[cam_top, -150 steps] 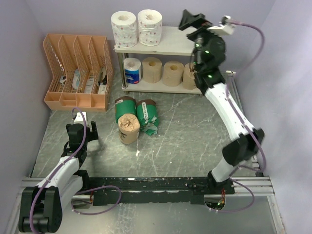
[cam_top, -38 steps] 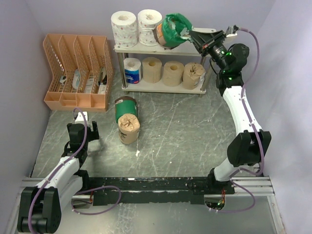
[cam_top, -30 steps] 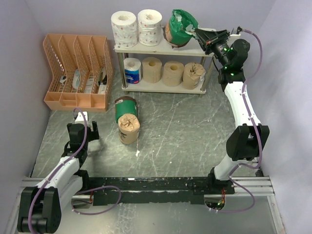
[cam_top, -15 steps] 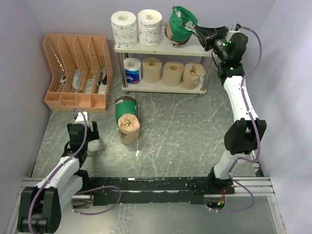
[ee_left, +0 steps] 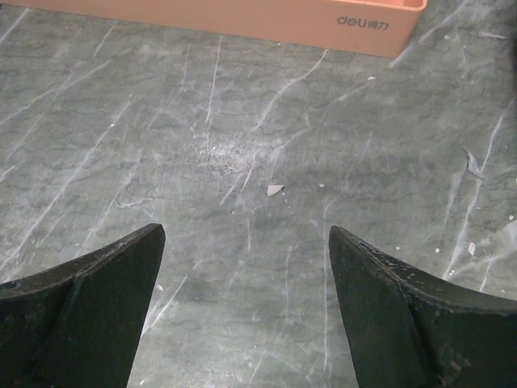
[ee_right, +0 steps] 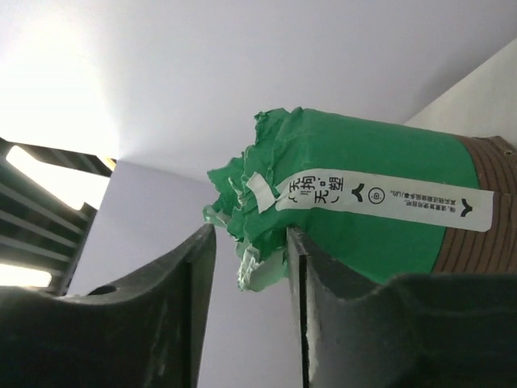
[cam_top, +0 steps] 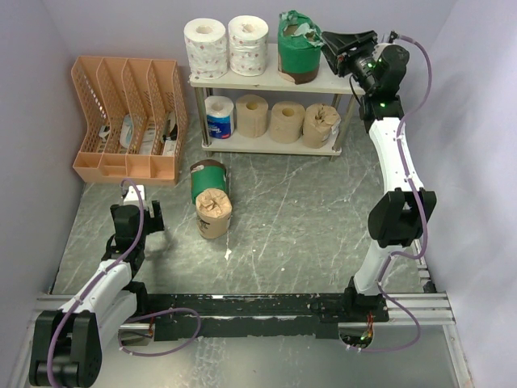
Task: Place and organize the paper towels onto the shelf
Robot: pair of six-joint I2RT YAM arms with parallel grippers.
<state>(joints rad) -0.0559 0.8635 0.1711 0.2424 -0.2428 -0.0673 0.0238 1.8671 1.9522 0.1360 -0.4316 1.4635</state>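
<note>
A green-wrapped paper towel roll (cam_top: 296,48) stands upright on the shelf's top board (cam_top: 323,81), right of two white patterned rolls (cam_top: 205,44). My right gripper (cam_top: 327,44) is at its right side. In the right wrist view this gripper (ee_right: 250,230) is open; the torn green wrapper of the roll (ee_right: 355,242) hangs between the fingers, touching only the right one. The lower tier holds a blue-and-white roll (cam_top: 219,117) and three tan or brown ones (cam_top: 287,121). Another green roll (cam_top: 208,176) and a brown-wrapped roll (cam_top: 214,212) lie on the table. My left gripper (cam_top: 137,212) (ee_left: 246,230) is open over bare table.
An orange slotted file organizer (cam_top: 129,121) stands at the back left, its base edge (ee_left: 242,16) just ahead of my left gripper. Lilac walls close in the table on three sides. Small paper scraps (ee_left: 275,190) dot the grey marbled surface.
My right gripper carried the green roll up from the table, set it upright on the top board, and its jaws have parted. The left arm has not moved.
</note>
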